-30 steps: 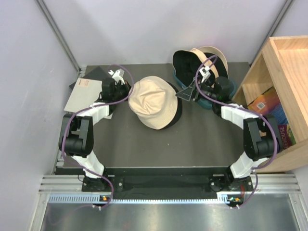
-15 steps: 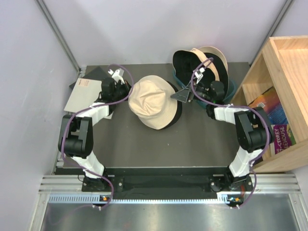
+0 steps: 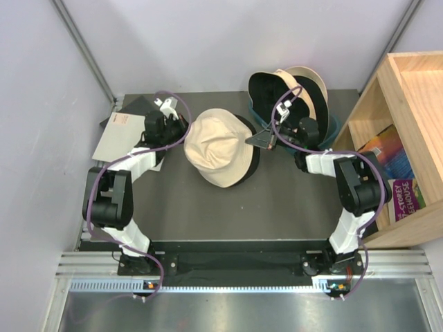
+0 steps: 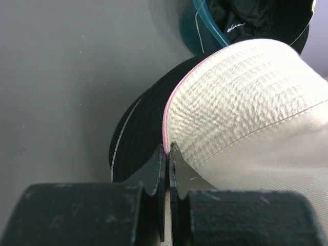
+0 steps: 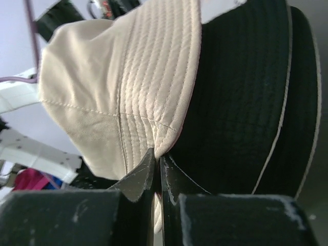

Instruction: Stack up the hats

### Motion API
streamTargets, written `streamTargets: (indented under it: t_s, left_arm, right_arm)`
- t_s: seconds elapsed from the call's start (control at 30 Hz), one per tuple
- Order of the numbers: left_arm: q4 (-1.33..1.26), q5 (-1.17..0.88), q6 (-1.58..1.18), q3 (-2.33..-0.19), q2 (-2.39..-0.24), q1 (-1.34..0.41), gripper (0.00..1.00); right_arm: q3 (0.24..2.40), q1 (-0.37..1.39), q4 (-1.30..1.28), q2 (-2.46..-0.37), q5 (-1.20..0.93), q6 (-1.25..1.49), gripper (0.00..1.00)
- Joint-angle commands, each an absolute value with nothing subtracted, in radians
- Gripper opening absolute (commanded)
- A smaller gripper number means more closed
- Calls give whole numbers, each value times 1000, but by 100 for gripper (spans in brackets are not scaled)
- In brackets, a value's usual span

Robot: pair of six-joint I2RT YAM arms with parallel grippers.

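A cream hat (image 3: 218, 146) lies crown-up on top of a black hat (image 3: 255, 158) in the middle of the table. My left gripper (image 3: 185, 131) is shut on the cream brim's left edge, where a pink lining shows (image 4: 168, 148). My right gripper (image 3: 258, 138) is shut on the same brim's right edge (image 5: 158, 154). The black hat (image 5: 241, 102) spreads beneath the cream one in both wrist views (image 4: 141, 133). At the back, a black hat (image 3: 266, 90) and a cream, black-lined hat (image 3: 304, 79) sit in a teal tub (image 3: 333, 128).
A wooden shelf unit (image 3: 408, 104) holding books stands along the right side, close to the right arm. A pale sheet on a dark board (image 3: 119, 135) lies at the back left. Grey walls close off the back and left.
My right gripper has moved left to the cream hat's brim and shut on it. The left gripper has kept its grip and has not moved.
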State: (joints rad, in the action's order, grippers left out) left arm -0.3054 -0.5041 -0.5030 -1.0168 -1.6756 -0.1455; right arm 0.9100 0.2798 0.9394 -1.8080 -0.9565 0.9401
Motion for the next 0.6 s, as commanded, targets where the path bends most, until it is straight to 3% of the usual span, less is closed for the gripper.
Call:
streamTargets:
  t_s: [0.0, 0.57]
  left_arm:
    - [-350, -508, -512, -1026, -1628, -147, 0]
    - [-321, -434, -529, -1063, -1746, -147, 0]
  right_arm:
    - [939, 296, 654, -1749, -852, 703, 0]
    - [969, 267, 384, -1845, -578, 545, 0]
